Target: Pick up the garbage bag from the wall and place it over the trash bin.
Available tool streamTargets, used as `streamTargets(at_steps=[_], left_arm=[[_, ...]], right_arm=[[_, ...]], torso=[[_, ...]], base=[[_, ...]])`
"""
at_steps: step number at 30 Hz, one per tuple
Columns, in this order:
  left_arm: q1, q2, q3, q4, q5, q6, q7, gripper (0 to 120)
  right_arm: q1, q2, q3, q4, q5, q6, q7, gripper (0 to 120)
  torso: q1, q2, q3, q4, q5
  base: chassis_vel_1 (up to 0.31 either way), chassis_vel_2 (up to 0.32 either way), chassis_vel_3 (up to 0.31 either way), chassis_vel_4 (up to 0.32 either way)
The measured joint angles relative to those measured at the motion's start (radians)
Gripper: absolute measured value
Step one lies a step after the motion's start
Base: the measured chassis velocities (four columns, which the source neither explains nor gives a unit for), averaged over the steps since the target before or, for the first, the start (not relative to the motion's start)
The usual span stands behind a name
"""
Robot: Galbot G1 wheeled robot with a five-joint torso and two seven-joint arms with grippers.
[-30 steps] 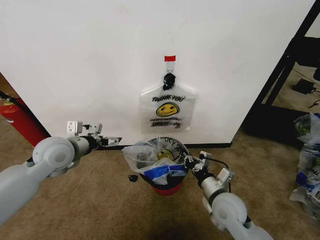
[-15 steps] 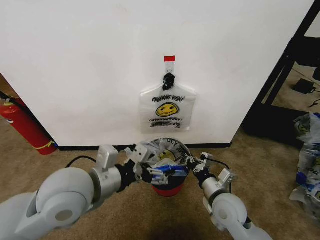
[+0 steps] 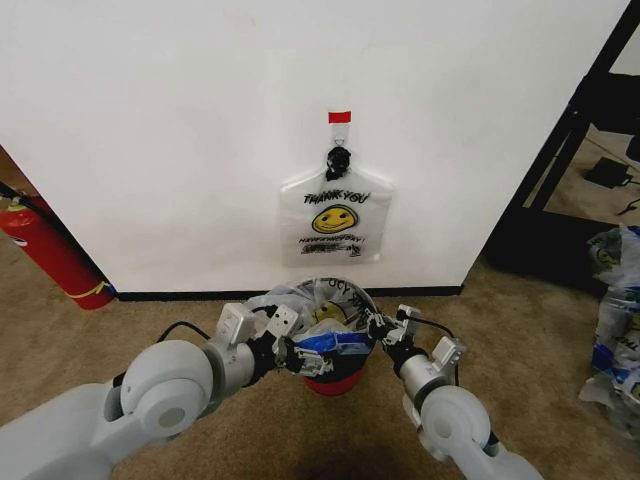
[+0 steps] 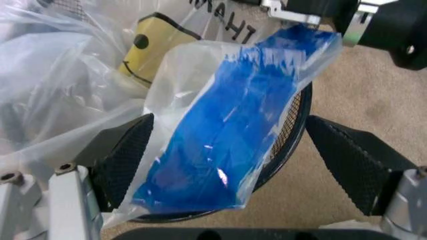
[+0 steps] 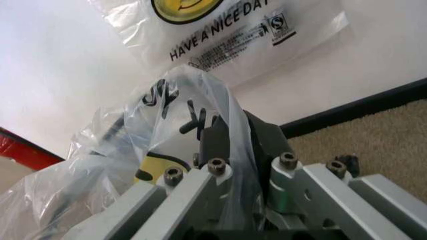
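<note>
The left gripper (image 4: 227,165) stands wide open, its pads either side of the blue-rimmed translucent garbage bag (image 3: 318,325) lip on the round black-rimmed trash bin (image 3: 330,375). Beyond, the right gripper (image 3: 382,330) pinches the opposite rim. Best close on plastic only, clear of mesh.

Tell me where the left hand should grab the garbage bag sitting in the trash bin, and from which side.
Probably the blue rim strip of the garbage bag. It lies inside the trash bin edge as a flat, loose flap, so closing across its thin faces from outside the bin suits it. The open left hand already straddles it. The right hand grips the opposite rim.
</note>
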Motion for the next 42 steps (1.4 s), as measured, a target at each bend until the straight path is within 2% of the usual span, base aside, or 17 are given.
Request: streamTargets(at_steps=[3,5,7,12,13,18,20,21,22,24,26,38,42], left_arm=[[-0.001,-0.006,0.006,0.013,0.010,-0.018,-0.007,86],[0.000,-0.003,0.011,0.019,0.014,-0.035,-0.016,76],[0.002,-0.003,0.012,0.019,0.015,-0.037,-0.017,73],[0.011,-0.006,0.017,0.015,0.021,-0.042,-0.022,51],[0.011,-0.006,0.017,0.015,0.021,-0.042,-0.022,51],[0.021,0.003,0.009,0.001,0.021,-0.043,-0.022,31],[0.022,0.004,0.009,0.000,0.022,-0.043,-0.022,30],[0.027,0.005,0.008,-0.003,0.025,-0.044,-0.022,22],[0.029,0.006,0.007,-0.005,0.028,-0.044,-0.022,22],[0.032,0.009,0.005,-0.013,0.034,-0.046,-0.022,8],[0.040,0.014,-0.004,-0.030,0.035,-0.048,-0.024,1],[0.070,0.026,-0.017,-0.085,0.040,-0.052,-0.032,0],[0.156,0.030,-0.059,-0.113,0.090,-0.053,-0.017,0]], right_arm=[[0.000,0.004,-0.001,0.000,0.002,-0.001,0.003,2],[-0.004,0.005,-0.001,0.000,0.002,-0.001,0.003,2],[-0.005,0.006,-0.001,-0.001,0.002,-0.001,0.003,2],[-0.004,0.010,-0.001,-0.003,0.002,-0.001,0.003,2],[-0.004,0.010,-0.001,-0.003,0.002,-0.001,0.003,2],[-0.003,0.012,0.000,-0.007,0.002,-0.001,0.004,2],[-0.003,0.012,0.000,-0.008,0.002,-0.001,0.004,2],[-0.004,0.014,0.000,-0.009,0.002,-0.001,0.004,2],[-0.004,0.016,0.000,-0.009,0.002,-0.001,0.005,2],[-0.004,0.021,0.000,-0.010,0.002,-0.001,0.006,2],[-0.004,0.030,0.000,-0.013,0.002,0.000,0.008,2],[-0.008,0.060,0.012,-0.017,0.001,0.004,0.015,2],[-0.003,0.073,0.028,-0.017,0.013,0.005,0.031,2]], torso=[[0.000,0.000,0.000,-0.0001,0.0000],[0.000,0.000,0.000,-0.0001,0.0000],[0.000,0.000,0.000,-0.0001,0.0001],[0.000,0.000,0.000,-0.0001,0.0000],[0.000,0.000,0.000,-0.0001,0.0000],[0.000,0.000,0.000,-0.0001,0.0000],[0.000,0.000,0.000,-0.0001,0.0000],[0.000,0.000,0.000,-0.0001,0.0000],[0.000,0.000,0.000,0.0000,0.0000],[0.000,0.000,0.000,0.0000,-0.0001],[0.000,0.000,0.000,-0.0001,0.0000],[0.000,0.000,0.000,0.0000,0.0000],[0.000,0.000,0.000,-0.0001,0.0001]], base=[[0.000,0.000,0.000,0.000],[0.000,0.000,0.000,0.000],[0.000,0.000,0.000,0.000],[0.000,0.000,0.000,0.000],[0.000,0.000,0.000,0.000],[0.000,0.000,0.000,0.000],[0.000,0.000,0.000,0.000],[0.000,0.000,0.000,0.000],[0.000,0.000,0.000,0.000],[0.000,0.000,0.000,0.000],[0.000,0.000,0.000,0.000],[0.000,0.000,0.000,0.000],[0.000,0.000,0.000,0.000]])
